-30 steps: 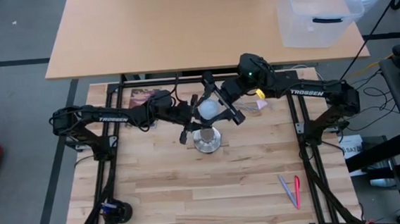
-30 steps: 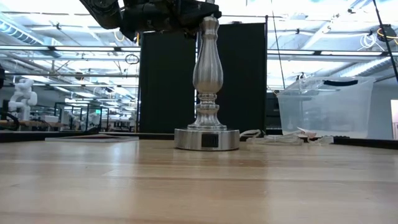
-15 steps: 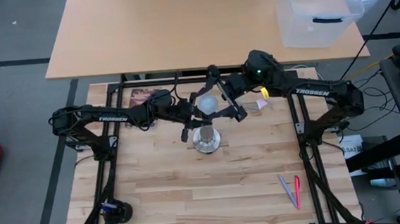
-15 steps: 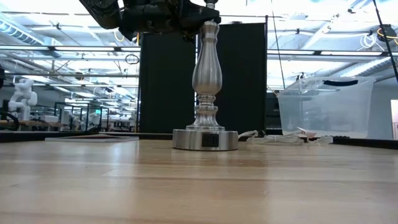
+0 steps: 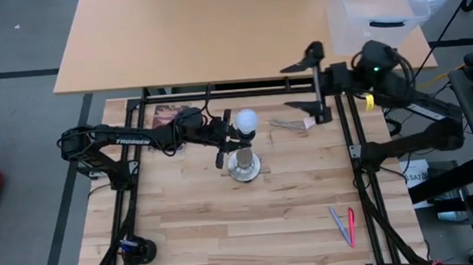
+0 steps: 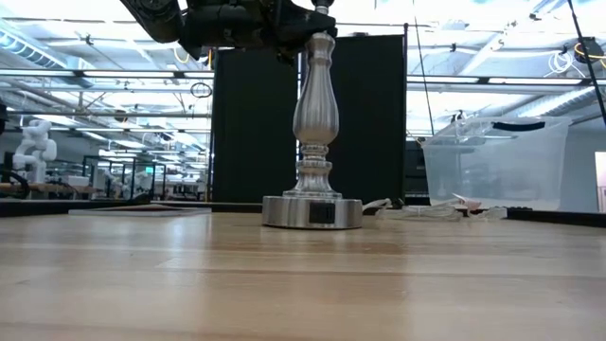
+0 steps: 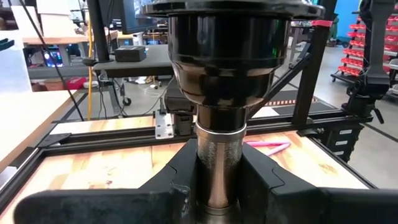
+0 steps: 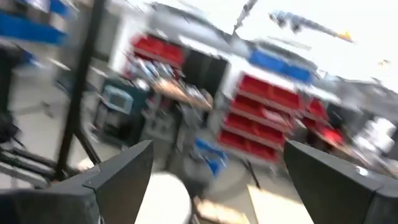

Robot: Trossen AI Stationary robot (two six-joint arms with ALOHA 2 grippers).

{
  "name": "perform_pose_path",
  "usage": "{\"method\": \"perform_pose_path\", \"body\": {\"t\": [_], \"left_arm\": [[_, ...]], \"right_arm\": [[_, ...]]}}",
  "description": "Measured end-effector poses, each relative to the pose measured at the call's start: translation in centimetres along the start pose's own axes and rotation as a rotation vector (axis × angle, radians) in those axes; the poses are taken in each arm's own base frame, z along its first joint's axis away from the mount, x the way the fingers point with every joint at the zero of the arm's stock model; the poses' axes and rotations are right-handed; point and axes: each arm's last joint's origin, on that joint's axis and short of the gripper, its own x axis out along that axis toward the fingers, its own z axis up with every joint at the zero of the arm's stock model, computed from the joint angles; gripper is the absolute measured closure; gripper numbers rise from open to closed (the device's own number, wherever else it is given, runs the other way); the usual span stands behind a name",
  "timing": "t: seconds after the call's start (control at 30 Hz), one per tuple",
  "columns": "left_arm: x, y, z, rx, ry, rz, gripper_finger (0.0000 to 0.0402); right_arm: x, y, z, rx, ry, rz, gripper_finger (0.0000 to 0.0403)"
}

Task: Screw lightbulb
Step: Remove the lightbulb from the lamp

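On the stand (image 5: 245,165), one lightbulb (image 5: 245,119)

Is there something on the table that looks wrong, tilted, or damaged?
Nothing stands out. The lightbulb sits on the silvery stand, which is upright. The left gripper grips the stand's neck; the right gripper is open, away at the table's far right edge.
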Motion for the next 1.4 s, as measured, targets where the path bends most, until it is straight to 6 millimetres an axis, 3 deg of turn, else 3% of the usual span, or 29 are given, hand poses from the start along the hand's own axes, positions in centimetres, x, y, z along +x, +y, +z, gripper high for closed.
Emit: {"method": "perform_pose_path", "body": {"t": [0.23,0.37,0.5,0.93,1.3,1.4], "left_arm": [[0.0,0.1,0.1,0.005,-0.011,0.017,0.0329],[0.0,0.1,0.1,0.001,-0.012,0.029,0.0329],[0.0,0.1,0.2,0.004,-0.023,0.032,0.0329],[0.0,0.2,0.3,-0.018,-0.025,0.109,0.0329],[-0.1,0.7,0.3,-0.021,-0.019,0.269,0.0329],[-0.1,0.8,0.3,-0.023,-0.018,0.285,0.0329]], "right_arm": [[-3.0,0.9,-0.2,0.033,0.218,-0.108,0.005],[-2.9,1.2,-1.4,0.08,0.279,-0.091,0.005],[-2.1,1.4,-4.2,0.124,0.287,-0.1,0.005],[-0.6,4.2,-12.5,0.298,-0.031,-0.056,0.005],[1.7,5.6,-14.2,0.307,-0.152,-0.184,0.005],[2.2,5.5,-14.4,0.265,-0.127,-0.289,0.005]]}}
